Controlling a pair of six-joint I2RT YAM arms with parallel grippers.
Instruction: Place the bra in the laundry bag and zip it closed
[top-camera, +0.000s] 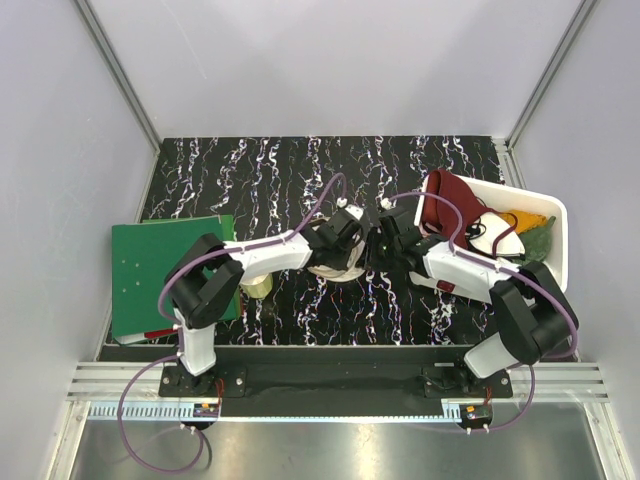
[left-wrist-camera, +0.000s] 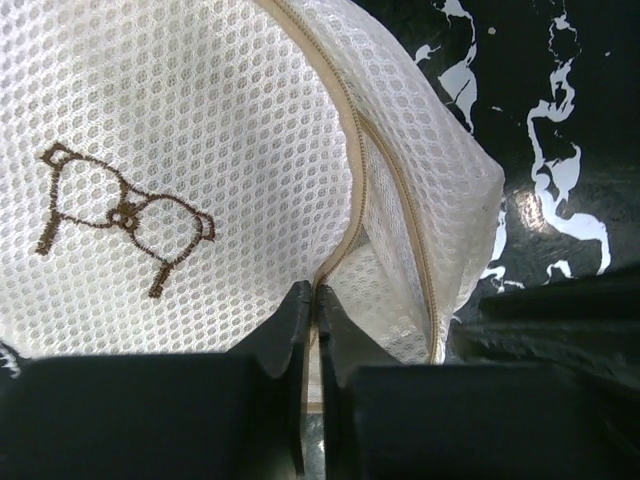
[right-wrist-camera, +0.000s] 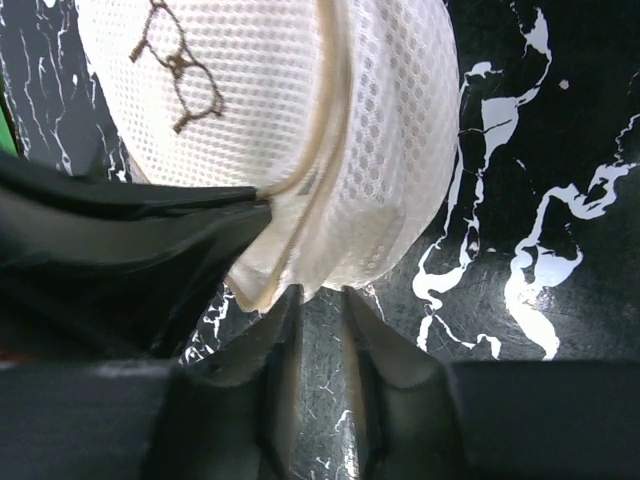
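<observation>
Arms: left arm and right arm stretched inward, meeting at centre of desk. The left jaws are clamped on the zipper seam of the laundry bag. The right jaws are slightly parted at its rim, grip unclear. The bra lies in the white bin at the right edge, partly hidden.

Cream-white mesh laundry bag, maroon bra

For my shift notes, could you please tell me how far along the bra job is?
Nothing is done yet: the bra lies in the white bin. In hand: the left fingers pinch the laundry bag at its zipper seam, the right fingers open beside its rim. Left: put the bra in and zip it shut.
</observation>
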